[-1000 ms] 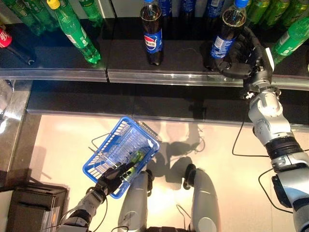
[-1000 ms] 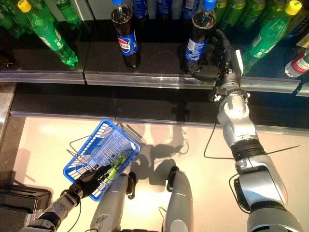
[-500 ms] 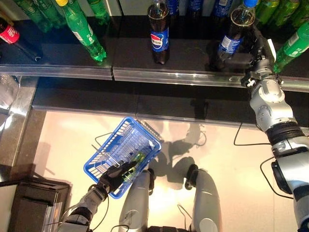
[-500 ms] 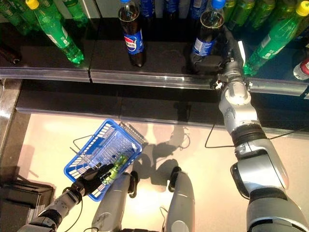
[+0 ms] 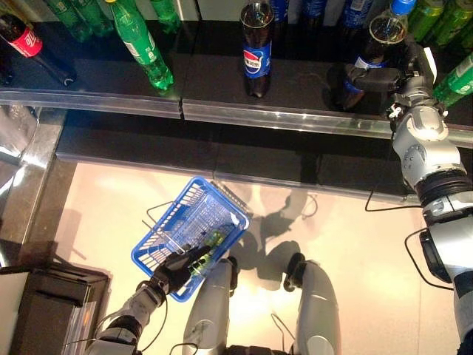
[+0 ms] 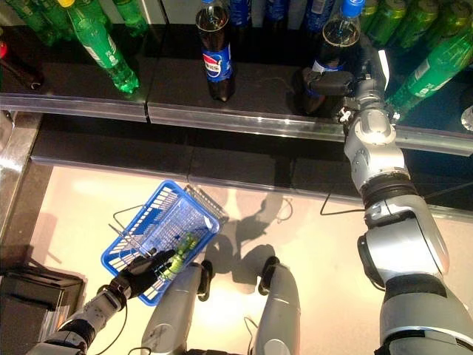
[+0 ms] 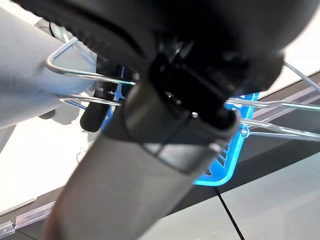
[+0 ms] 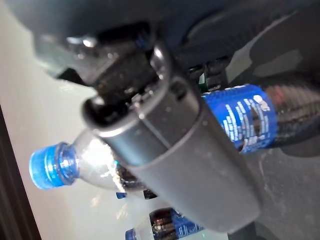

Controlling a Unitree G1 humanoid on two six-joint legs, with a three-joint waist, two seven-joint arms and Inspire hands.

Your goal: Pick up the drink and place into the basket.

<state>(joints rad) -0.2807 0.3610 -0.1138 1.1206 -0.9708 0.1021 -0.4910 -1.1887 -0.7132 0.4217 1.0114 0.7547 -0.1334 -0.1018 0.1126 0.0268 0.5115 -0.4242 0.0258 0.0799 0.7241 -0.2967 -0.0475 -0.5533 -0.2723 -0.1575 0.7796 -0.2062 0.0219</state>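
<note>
A cola bottle (image 5: 371, 53) with a blue cap and blue label stands on the dark shelf (image 5: 281, 118) at the upper right. My right hand (image 5: 390, 74) is open around it, fingers behind and thumb across its front; the right wrist view shows the thumb (image 8: 190, 150) over the bottle (image 8: 245, 120). My left hand (image 5: 176, 265) is shut on the thin wire handles (image 7: 90, 75) of the blue basket (image 5: 185, 218), which hangs low at the left above the floor. A green bottle (image 5: 211, 242) lies in the basket.
A second cola bottle (image 5: 256, 44) stands on the shelf to the left of the one at my right hand. Green bottles (image 5: 144, 48) and a red-labelled bottle (image 5: 33, 48) stand at the far left, more green bottles (image 5: 454, 74) at the right. A black box (image 5: 44, 310) sits lower left.
The camera has shifted. My right hand's thumb now lies across the front of the cola bottle. The blue basket hangs as before.
</note>
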